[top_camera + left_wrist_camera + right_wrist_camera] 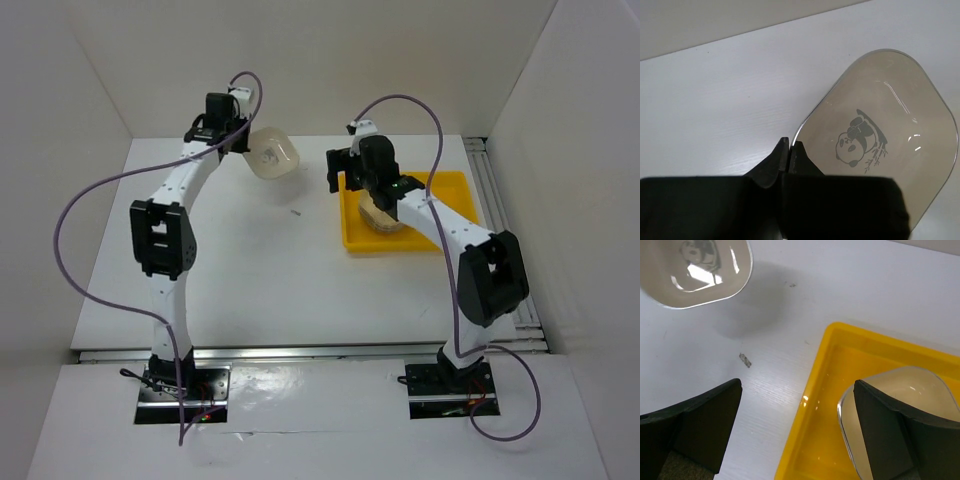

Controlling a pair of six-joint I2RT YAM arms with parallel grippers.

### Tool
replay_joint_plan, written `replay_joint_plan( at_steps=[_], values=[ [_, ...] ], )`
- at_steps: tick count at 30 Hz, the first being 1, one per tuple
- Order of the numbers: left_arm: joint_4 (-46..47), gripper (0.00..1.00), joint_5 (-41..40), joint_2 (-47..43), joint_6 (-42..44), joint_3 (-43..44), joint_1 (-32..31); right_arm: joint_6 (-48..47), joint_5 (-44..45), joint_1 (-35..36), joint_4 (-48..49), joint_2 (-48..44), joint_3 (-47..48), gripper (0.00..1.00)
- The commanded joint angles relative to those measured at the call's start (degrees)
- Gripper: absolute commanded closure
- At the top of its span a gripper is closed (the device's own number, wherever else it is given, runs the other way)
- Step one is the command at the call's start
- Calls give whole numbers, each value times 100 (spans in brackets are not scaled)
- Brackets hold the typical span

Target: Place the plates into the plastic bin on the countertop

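Observation:
My left gripper [243, 143] is shut on the rim of a cream plate [272, 152] and holds it up above the white countertop [260, 260]. In the left wrist view the plate [880, 135] shows a panda mark, and the jaws [789, 146] pinch its edge. The yellow plastic bin [455, 195] sits at the right. A cream plate [383, 217] lies in it, partly under my right arm. My right gripper [797, 390] is open and empty, over the bin's left wall [807, 415], with one finger over that plate [900, 385]. The held plate also shows in the right wrist view [695, 270].
A small dark speck [296, 211] lies on the countertop between the arms, also seen in the right wrist view [745, 360]. White walls enclose the surface on three sides. A metal rail [495, 200] runs along the right edge past the bin.

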Motion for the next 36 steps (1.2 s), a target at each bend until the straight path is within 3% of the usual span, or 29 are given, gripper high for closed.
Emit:
replay_joint_plan(
  at_steps=[1, 7, 18, 25, 27, 28, 30, 35, 36],
  values=[
    [-321, 100, 994, -1048, 991, -406, -45, -189, -757, -169, 568, 325, 627, 0],
    [-779, 100, 1664, -1771, 993, -1224, -45, -137, -1654, -169, 489, 932, 1383, 0],
    [-885, 100, 1601, -2167, 325, -1454, -362, 101, -2076, 68, 621, 933, 1121, 0],
    [-938, 100, 1497, -2291, 60, -1278, -573, 101, -2077, 68, 226, 1039, 1049, 12],
    [-938, 100, 1497, -2343, 60, -1278, -573, 101, -2077, 68, 111, 1091, 1138, 23],
    [-938, 100, 1436, -2343, 8, -1225, -573, 101, -2077, 68, 50, 1091, 1138, 36],
    [-938, 100, 1374, -2343, -62, -1225, -573, 101, -2077, 68, 49, 1091, 1138, 51],
    [-990, 100, 1426, -2343, -176, -1050, -573, 48, -2024, 68, -187, 1091, 1243, 75],
    [-990, 100, 1478, -2291, -177, -1049, -573, 48, -2024, 68, -240, 1039, 1313, 95]
  ],
)
